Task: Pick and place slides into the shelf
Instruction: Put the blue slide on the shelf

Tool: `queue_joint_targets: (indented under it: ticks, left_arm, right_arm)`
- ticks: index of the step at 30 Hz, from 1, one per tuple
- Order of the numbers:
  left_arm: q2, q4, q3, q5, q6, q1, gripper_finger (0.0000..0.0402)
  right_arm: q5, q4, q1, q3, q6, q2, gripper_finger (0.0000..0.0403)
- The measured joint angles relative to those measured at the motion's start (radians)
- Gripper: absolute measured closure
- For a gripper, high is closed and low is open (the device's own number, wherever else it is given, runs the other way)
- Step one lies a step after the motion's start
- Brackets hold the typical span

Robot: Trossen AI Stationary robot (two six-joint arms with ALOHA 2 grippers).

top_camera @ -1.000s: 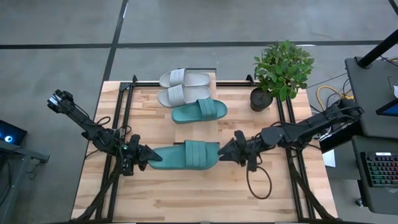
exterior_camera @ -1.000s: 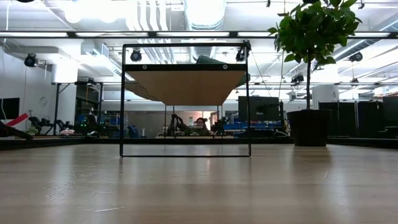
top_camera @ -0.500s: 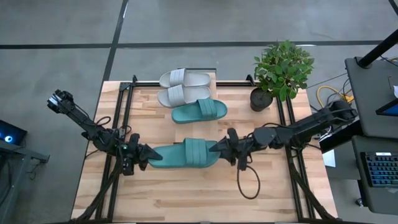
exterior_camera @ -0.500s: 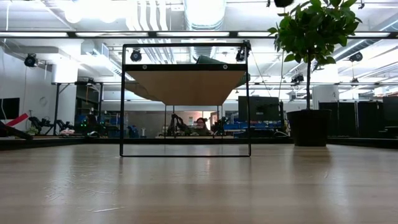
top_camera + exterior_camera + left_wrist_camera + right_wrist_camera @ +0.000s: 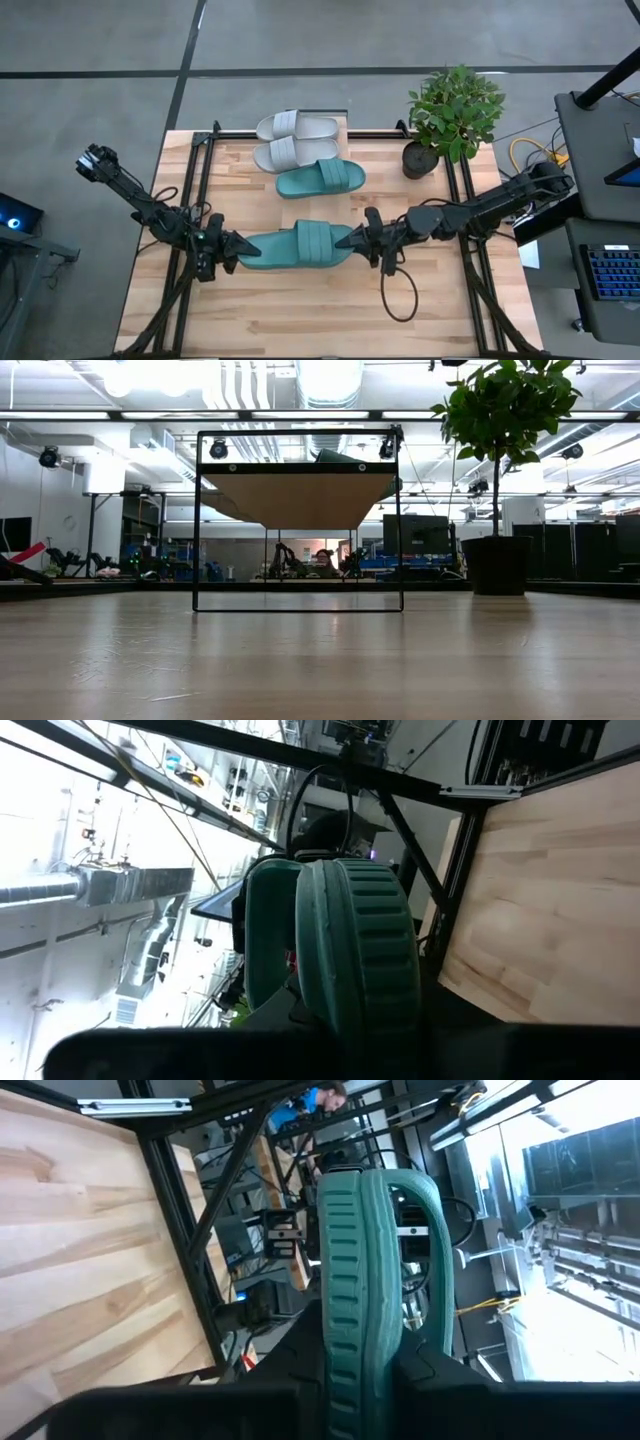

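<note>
Both sets of jaws sit at opposite ends of one teal slide [image 5: 297, 247], which hangs above the table [image 5: 300, 310] with its long axis running straight across from arm to arm. The left gripper [image 5: 228, 250] has the end nearer the table's left side, and its wrist view looks along the ribbed sole [image 5: 355, 950] from just behind, the foam rising out of the dark fingers at close range. The right gripper [image 5: 358, 238] has the other end, and its wrist view shows the same sole edge-on [image 5: 345, 1280], wedged between its fingers. So each pair of jaws looks closed onto the foam, narrow rather than wide, though the actual contact points are hidden by the fingers themselves.

Seen end-on, the slide shows strap and sole side by side in both wrist views. The shelf [image 5: 300, 125] lies toward the far edge of the table, crosswise to no part of the carry: its plank runs front to back, crosswise to the held slide. Two pale slides [image 5: 296, 140] and the second teal slide [image 5: 320, 178] already rest on it. The held slide must travel sideways to its own length, away from the near edge, with the right arm alone once the left lets go; neither arm is clearly nearer the shelf.
</note>
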Motion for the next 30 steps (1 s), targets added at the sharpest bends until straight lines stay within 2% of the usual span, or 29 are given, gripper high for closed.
queue_joint_targets:
  ticks: [6, 15, 19, 24, 30]
  left_arm:
    - [-0.007, 0.013, 0.008, -0.004, -0.11, 0.0, 0.0363]
    - [-0.053, 0.081, 0.016, -0.119, -0.252, 0.0, 0.0214]
    - [-0.081, 0.073, 0.017, -0.181, -0.345, -0.001, 0.017]
    - [-0.097, 0.069, 0.018, -0.255, -0.417, -0.003, 0.0152]
    - [-0.093, 0.052, 0.022, -0.26, -0.442, -0.006, 0.015]
  right_arm:
    - [0.003, 0.003, 0.0, 0.0, -0.004, 0.0, 0.0373]
    - [0.087, -0.04, -0.004, 0.0, -0.017, -0.022, 0.0373]
    - [0.133, -0.125, -0.01, -0.001, -0.007, -0.049, 0.0373]
    - [0.158, -0.256, -0.023, -0.011, 0.028, -0.106, 0.0373]
    - [0.136, -0.284, -0.02, -0.054, 0.033, -0.204, 0.0373]
